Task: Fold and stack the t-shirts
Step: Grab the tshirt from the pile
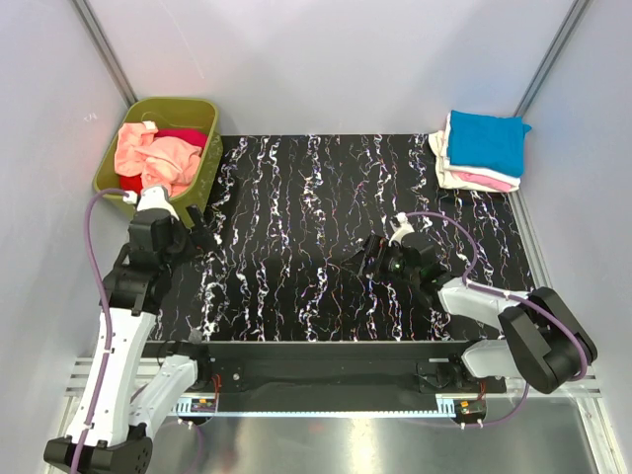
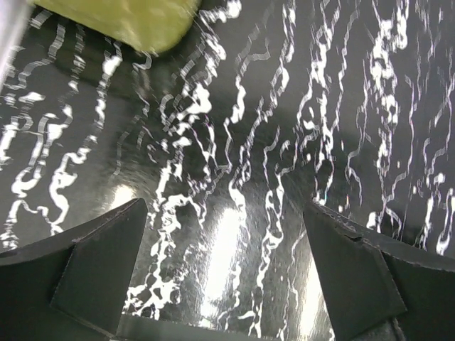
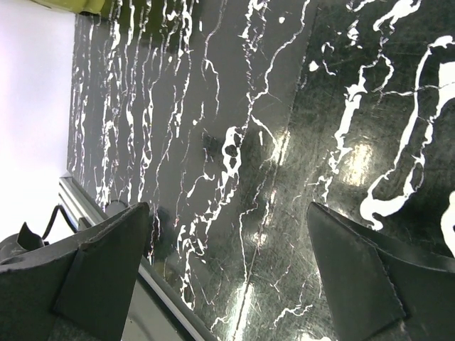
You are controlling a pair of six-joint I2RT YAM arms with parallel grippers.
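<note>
A salmon-pink t-shirt (image 1: pixel 153 156) and a red one (image 1: pixel 184 136) lie crumpled in the olive-green tub (image 1: pixel 201 170) at the back left. A folded stack sits at the back right: a bright blue t-shirt (image 1: pixel 486 140) on top, cream and pink ones (image 1: pixel 474 180) under it. My left gripper (image 1: pixel 205 235) is open and empty over the black marbled table, just in front of the tub; its fingers (image 2: pixel 99 263) frame bare table. My right gripper (image 1: pixel 367 252) is open and empty low over the table's middle; its fingers (image 3: pixel 362 270) frame bare table.
The black marbled mat (image 1: pixel 296 247) covers the table. The tub's corner (image 2: pixel 135 21) shows at the top of the left wrist view. A metal rail (image 1: pixel 326 380) runs along the near edge. Grey walls close in the left, back and right.
</note>
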